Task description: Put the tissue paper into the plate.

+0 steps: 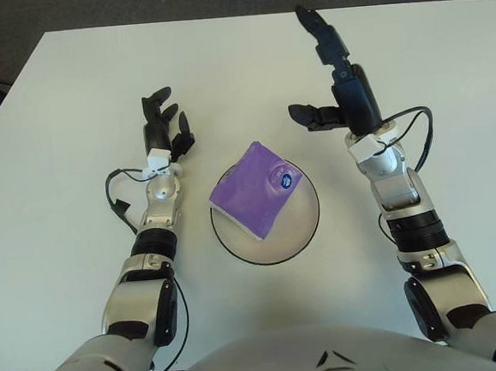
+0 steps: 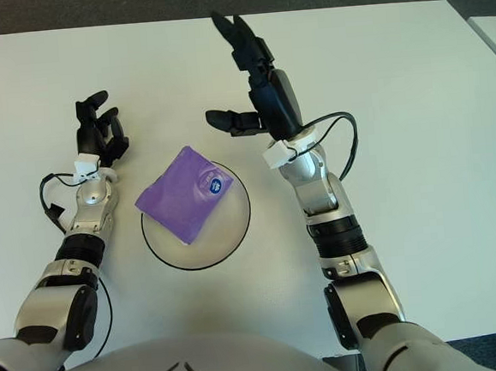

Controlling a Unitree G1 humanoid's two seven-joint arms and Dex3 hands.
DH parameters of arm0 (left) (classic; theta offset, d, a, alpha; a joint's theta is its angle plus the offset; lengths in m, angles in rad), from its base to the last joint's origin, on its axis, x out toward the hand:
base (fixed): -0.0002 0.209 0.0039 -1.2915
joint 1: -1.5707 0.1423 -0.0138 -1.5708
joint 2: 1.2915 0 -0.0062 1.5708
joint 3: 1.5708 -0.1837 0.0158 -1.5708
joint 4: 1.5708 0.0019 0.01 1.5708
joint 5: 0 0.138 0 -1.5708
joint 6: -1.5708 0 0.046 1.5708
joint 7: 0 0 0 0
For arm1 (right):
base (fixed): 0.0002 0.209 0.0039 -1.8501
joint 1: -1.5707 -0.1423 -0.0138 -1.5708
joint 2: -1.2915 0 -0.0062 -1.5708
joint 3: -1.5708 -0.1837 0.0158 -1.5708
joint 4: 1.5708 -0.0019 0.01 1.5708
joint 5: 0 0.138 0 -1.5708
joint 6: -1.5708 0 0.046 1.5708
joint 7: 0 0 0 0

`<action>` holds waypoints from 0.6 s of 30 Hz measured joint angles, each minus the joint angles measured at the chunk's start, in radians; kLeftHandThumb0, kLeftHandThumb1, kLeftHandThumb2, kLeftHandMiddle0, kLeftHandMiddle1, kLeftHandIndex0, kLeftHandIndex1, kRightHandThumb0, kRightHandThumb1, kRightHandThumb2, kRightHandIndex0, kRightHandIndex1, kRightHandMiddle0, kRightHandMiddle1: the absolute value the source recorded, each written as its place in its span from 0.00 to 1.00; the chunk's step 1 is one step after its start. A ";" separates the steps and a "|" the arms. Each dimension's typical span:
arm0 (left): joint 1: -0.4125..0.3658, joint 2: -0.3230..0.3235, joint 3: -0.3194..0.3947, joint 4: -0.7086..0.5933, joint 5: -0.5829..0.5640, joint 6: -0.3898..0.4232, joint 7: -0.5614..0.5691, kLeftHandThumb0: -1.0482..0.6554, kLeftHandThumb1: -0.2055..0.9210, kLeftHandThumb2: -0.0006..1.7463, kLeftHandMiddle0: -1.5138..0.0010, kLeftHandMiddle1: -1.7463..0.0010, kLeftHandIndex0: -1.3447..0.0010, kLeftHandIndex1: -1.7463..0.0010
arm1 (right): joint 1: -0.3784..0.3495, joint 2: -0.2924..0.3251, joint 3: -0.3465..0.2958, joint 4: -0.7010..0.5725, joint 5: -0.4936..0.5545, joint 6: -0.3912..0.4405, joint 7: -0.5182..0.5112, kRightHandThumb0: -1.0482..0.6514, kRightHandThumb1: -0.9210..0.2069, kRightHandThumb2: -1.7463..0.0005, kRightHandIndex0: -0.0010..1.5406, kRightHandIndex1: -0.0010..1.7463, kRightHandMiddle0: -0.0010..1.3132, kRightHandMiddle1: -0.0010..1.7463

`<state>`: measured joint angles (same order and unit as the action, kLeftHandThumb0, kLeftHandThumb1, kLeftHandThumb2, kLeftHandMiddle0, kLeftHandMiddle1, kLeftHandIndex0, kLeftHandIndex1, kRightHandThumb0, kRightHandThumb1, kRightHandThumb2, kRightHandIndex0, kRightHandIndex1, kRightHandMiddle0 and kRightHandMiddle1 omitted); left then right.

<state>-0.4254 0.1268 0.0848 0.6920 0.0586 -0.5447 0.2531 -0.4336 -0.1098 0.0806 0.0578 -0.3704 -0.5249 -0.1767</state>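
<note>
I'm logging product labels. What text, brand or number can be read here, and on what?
No text is readable.
Tissue pack on the plate: a round blue-and-white emblem, too small to read.
White tags at both wrists: no legible print.
</note>
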 measured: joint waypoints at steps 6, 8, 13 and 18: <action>0.030 0.000 -0.007 -0.045 0.002 0.018 0.000 0.22 1.00 0.44 0.81 0.61 1.00 0.44 | 0.009 0.066 -0.044 0.049 0.067 0.009 -0.058 0.13 0.00 0.73 0.14 0.04 0.00 0.31; 0.039 0.000 -0.008 -0.058 0.003 0.023 0.001 0.22 1.00 0.44 0.81 0.61 1.00 0.43 | 0.020 0.086 -0.058 0.058 0.085 0.012 -0.079 0.14 0.00 0.72 0.15 0.04 0.00 0.33; 0.050 0.000 -0.009 -0.073 0.004 0.029 0.001 0.22 1.00 0.44 0.81 0.61 1.00 0.43 | 0.042 0.120 -0.086 0.082 0.135 0.026 -0.101 0.16 0.00 0.71 0.15 0.04 0.00 0.35; 0.061 0.000 -0.010 -0.089 0.004 0.034 0.001 0.22 1.00 0.44 0.81 0.61 1.00 0.43 | 0.066 0.138 -0.104 0.103 0.196 0.030 -0.096 0.20 0.00 0.68 0.17 0.05 0.00 0.36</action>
<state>-0.3647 0.1264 0.0747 0.6030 0.0627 -0.5102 0.2543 -0.3674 0.0280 -0.0229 0.1613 -0.1744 -0.4949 -0.2727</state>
